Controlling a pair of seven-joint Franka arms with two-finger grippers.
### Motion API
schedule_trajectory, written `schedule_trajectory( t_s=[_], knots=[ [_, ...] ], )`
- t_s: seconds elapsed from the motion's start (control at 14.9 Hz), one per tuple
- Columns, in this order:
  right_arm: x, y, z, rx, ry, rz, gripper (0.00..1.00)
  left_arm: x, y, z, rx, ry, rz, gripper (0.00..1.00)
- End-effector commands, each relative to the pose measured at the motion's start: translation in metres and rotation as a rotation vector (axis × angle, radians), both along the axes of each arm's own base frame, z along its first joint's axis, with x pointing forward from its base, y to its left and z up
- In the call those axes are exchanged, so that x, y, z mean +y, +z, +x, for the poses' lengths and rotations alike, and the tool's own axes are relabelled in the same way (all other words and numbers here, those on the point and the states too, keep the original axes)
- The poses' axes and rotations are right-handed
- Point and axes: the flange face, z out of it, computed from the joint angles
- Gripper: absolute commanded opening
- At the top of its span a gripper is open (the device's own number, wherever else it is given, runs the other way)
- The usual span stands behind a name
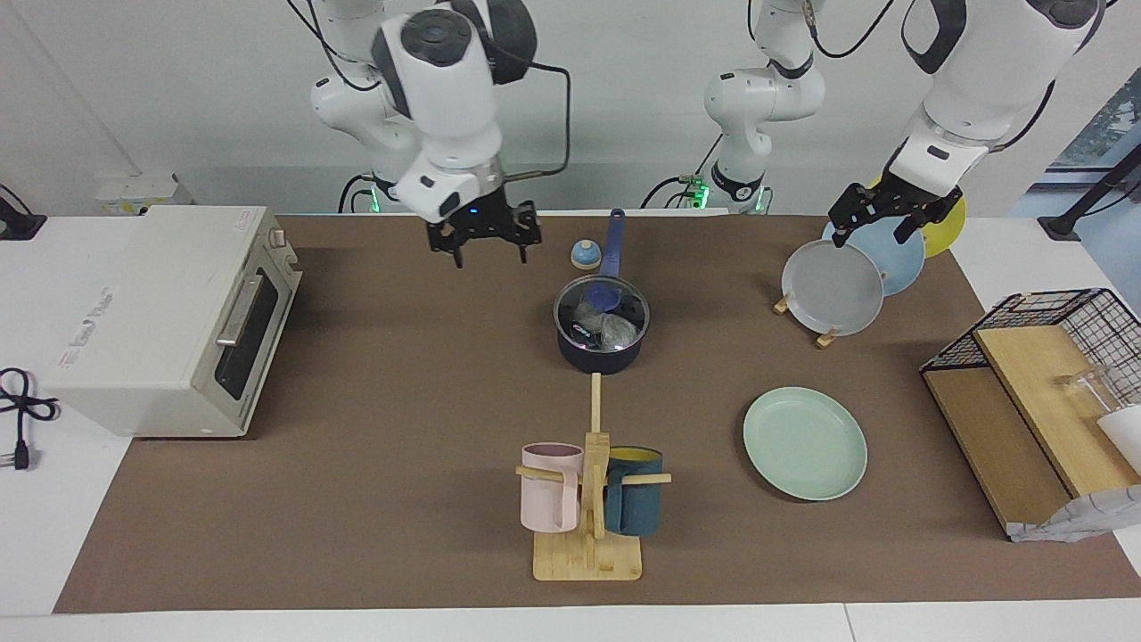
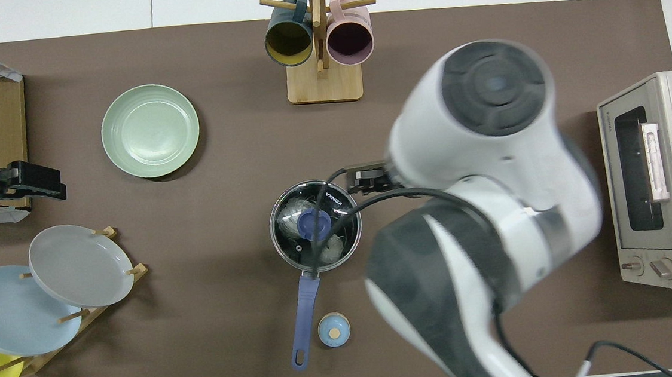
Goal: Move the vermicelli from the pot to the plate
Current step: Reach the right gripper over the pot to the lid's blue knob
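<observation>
The vermicelli [image 1: 604,326] sits in pale knotty clumps inside the pot [image 1: 600,355] at the centre of the frame, under a glass lid [image 1: 601,308] with a blue knob, the pot's blue handle running toward the top edge. Lower right of centre, well apart from the pot, lies the mint-green plate [image 1: 805,443], bare. At upper centre-left the right gripper [image 1: 484,242] hangs over the brown mat, fingers spread wide and holding nothing. At upper right the left gripper [image 1: 878,225] hovers, also parted and unloaded, over the rack's grey plate [image 1: 833,288]. A small blue bell [image 1: 585,256] stands beside the pot's handle.
</observation>
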Motion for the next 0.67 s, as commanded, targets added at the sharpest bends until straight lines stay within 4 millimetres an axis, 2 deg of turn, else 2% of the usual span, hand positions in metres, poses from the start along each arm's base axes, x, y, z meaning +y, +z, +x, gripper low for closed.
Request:
schedule_trajectory(
  t_s=[0.0,0.07,0.13,0.2,0.4,0.6],
  knots=[
    [0.053,-0.020,0.008,-0.013,-0.053,-0.008,1.00,0.003,0.003,-0.007,0.004,-0.002,-0.004,1.00],
    [0.079,-0.032,-0.002,-0.020,-0.068,-0.007,1.00,0.003,0.003,-0.007,0.004,-0.002,-0.004,1.00],
    [0.106,-0.052,-0.014,-0.005,-0.067,-0.027,1.00,0.003,0.003,-0.007,0.004,-0.002,-0.004,1.00],
    [0.126,-0.065,-0.019,-0.013,-0.052,-0.041,1.00,0.003,0.003,-0.007,0.004,-0.002,-0.004,1.00],
    [0.140,-0.085,-0.016,-0.057,-0.070,-0.020,1.00,0.003,0.003,-0.007,0.004,-0.002,-0.004,1.00],
    [0.138,-0.106,-0.021,-0.041,-0.063,-0.043,1.00,0.003,0.003,-0.007,0.004,-0.002,-0.004,1.00]
  ],
)
